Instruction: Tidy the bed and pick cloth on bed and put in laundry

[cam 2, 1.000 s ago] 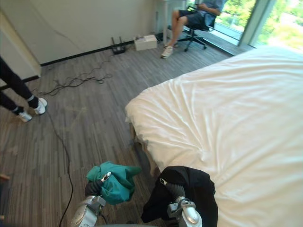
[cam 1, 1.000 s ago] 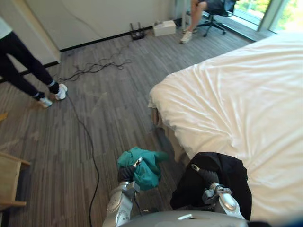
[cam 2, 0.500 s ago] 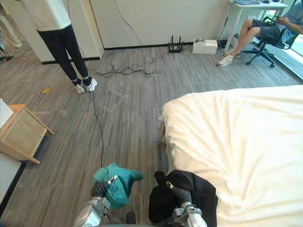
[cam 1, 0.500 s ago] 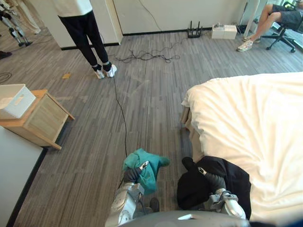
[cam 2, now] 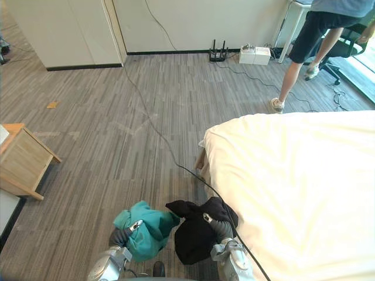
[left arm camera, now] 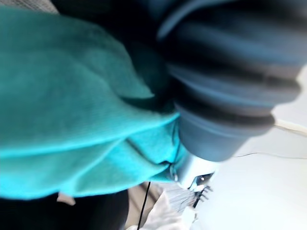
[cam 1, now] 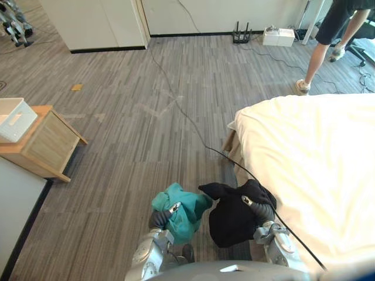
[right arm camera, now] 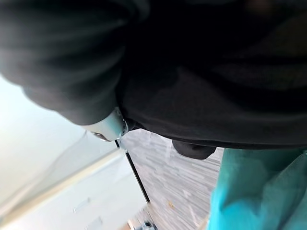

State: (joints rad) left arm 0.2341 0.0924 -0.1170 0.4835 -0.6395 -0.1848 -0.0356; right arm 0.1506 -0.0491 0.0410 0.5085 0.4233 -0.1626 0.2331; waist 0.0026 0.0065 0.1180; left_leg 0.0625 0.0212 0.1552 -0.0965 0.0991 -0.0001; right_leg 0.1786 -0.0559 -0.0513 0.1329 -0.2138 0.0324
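The bed (cam 1: 316, 170) lies to the outer side of the right hand (cam 1: 259, 210). Its white sheet is smooth, its near corner sits just ahead of that hand, and its far side is cut off by the frame. Grey striped floor (cam 1: 135, 117) runs wide and open ahead of both hands and out past the left hand (cam 1: 159, 219), as far as the pale wall.

Well off to the left hand's outer side stands a wooden side table (cam 1: 45, 144) carrying a white basket (cam 1: 12, 117), which is cut off at the edge. Far ahead of the right hand, beyond the bed corner, a person's legs (cam 1: 324, 42) stand on the floor, with the body above them out of frame.

The black cloth (cam 1: 231, 218) is bunched in the right hand's grip, clear of the floor and just beside the bed's edge. Its bulk hangs downward, and one tail pokes sideways toward the left hand. The teal cloth (cam 1: 183, 209) is a rounded wad gripped by the left hand. It has no clear long axis, but a flap reaches toward the black tail. The two cloths meet there, and actual contact cannot be made out.

On each hand one silver finger lies over its bundle and the rest are buried in folds. In the wrist views each hand's dark cover shows pressed against its cloth.
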